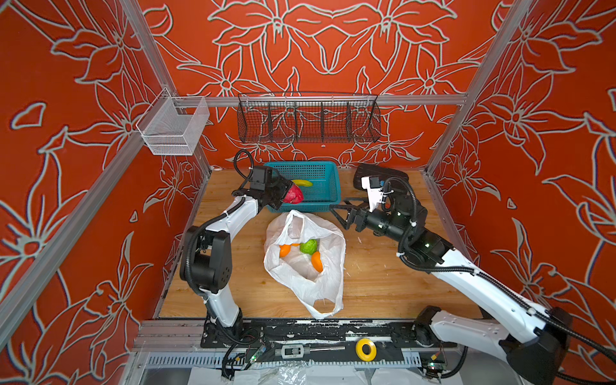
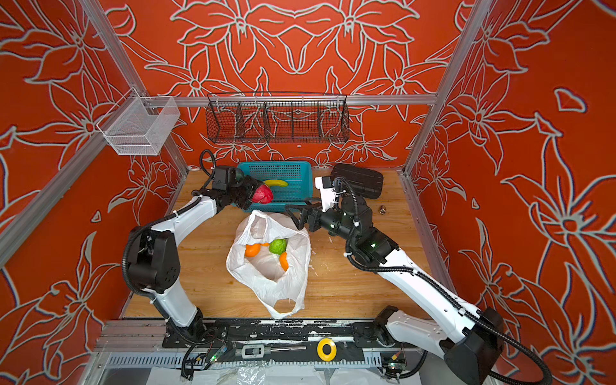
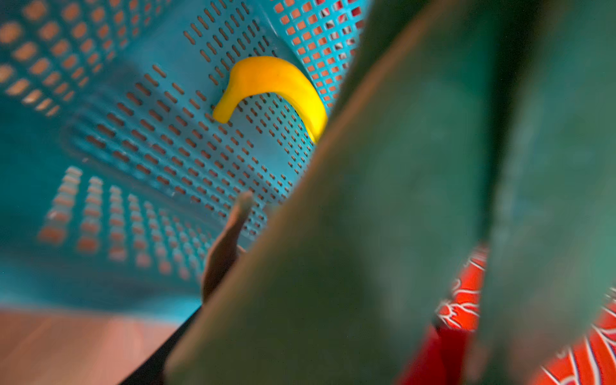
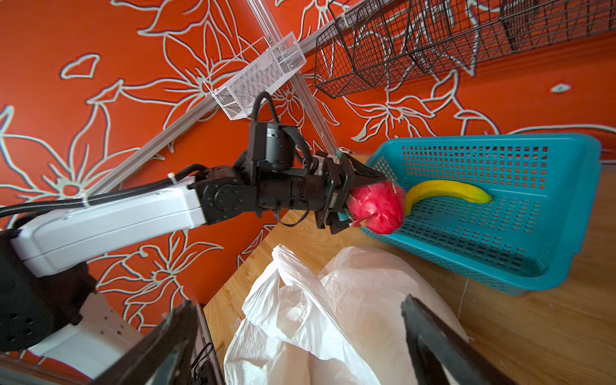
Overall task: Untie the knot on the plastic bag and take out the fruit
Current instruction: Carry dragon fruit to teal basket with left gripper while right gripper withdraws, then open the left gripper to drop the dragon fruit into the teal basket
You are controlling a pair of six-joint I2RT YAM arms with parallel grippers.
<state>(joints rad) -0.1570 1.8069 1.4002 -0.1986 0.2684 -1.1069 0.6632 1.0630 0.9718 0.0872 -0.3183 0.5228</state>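
The white plastic bag (image 1: 300, 286) (image 2: 266, 283) lies on the wooden table with its mouth wide open. The knot is out of view. Inside the bag sit two oranges (image 1: 285, 250) (image 1: 317, 261) and a bumpy green fruit (image 1: 308, 246). My left gripper (image 1: 289, 194) (image 2: 256, 195) (image 4: 353, 200) is shut on a red-pink dragon fruit (image 1: 295, 196) (image 4: 376, 206), held over the teal basket's (image 1: 328, 173) front left corner. Its blurred green tips (image 3: 366, 233) block most of the left wrist view. My right gripper (image 1: 337, 217) (image 4: 296, 303) hangs open above the bag's far right edge, holding nothing.
A yellow banana (image 1: 301, 182) (image 3: 276, 80) lies in the teal basket. A black wire rack (image 1: 308, 121) and a white mesh bin (image 1: 173, 130) hang on the walls. A black pad (image 2: 360, 181) and a small object (image 2: 382, 209) sit at the back right.
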